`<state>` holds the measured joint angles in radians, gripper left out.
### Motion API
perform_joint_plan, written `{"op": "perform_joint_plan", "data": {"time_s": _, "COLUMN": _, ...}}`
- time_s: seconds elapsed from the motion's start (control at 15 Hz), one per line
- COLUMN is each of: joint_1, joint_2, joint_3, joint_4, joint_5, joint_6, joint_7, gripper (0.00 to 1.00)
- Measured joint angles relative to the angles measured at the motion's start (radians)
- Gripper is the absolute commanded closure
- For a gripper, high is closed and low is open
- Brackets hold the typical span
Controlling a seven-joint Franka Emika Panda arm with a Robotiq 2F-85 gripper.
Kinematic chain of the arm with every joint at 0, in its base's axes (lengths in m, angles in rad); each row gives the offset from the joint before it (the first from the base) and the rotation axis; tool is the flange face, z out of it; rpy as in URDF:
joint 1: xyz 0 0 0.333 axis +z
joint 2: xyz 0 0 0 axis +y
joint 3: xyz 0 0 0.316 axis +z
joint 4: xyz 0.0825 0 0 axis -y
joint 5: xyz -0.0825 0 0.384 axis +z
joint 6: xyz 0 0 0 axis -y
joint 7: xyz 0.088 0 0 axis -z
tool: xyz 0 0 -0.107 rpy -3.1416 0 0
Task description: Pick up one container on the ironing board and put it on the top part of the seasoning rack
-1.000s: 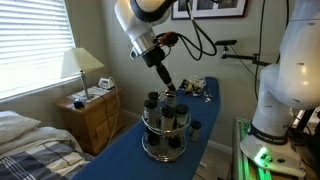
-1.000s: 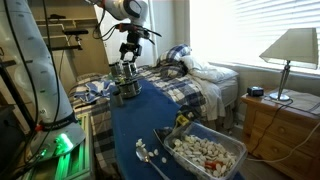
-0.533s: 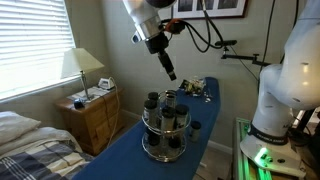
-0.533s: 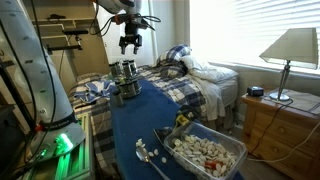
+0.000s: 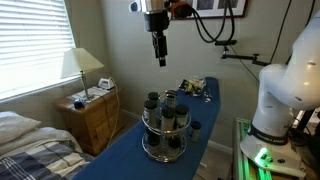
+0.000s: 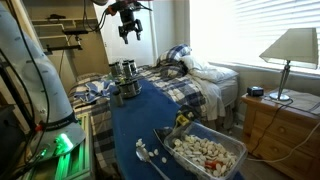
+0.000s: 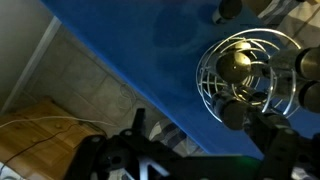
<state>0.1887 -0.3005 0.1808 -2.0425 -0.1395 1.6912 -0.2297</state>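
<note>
The seasoning rack (image 5: 165,125) is a round two-tier silver carousel with dark-lidded glass jars, standing on the dark blue ironing board (image 5: 125,155). It also shows in an exterior view (image 6: 125,82) and from above in the wrist view (image 7: 245,70). A jar (image 5: 169,99) stands on the top tier. A loose jar (image 5: 196,128) stands on the board beside the rack. My gripper (image 5: 160,55) hangs high above the rack, open and empty; it also shows in an exterior view (image 6: 130,28).
A wooden nightstand (image 5: 90,115) with a lamp (image 5: 82,68) stands beside the board. A clear tub of small items (image 6: 205,152) and a spoon lie on the board's near end. A bed (image 6: 195,85) is beside the board.
My gripper has risen straight up from just above the rack's top tier to well above it. A jar stays on the top tier.
</note>
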Motion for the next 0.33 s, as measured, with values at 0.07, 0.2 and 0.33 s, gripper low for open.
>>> {"op": "perform_joint_plan", "data": {"time_s": 0.07, "joint_1": 0.000, "joint_2": -0.012, "joint_3": 0.000, "joint_4": -0.004, "joint_5": 0.002, "joint_6": 0.018, "joint_7": 0.008, "gripper": 0.00}}
{"op": "perform_joint_plan", "data": {"time_s": 0.2, "joint_1": 0.000, "joint_2": -0.027, "joint_3": -0.001, "joint_4": -0.011, "joint_5": 0.004, "joint_6": 0.035, "joint_7": 0.016, "gripper": 0.00}}
{"op": "perform_joint_plan", "data": {"time_s": 0.33, "joint_1": 0.000, "joint_2": -0.031, "joint_3": -0.001, "joint_4": -0.018, "joint_5": 0.004, "joint_6": 0.039, "joint_7": 0.019, "gripper": 0.00}}
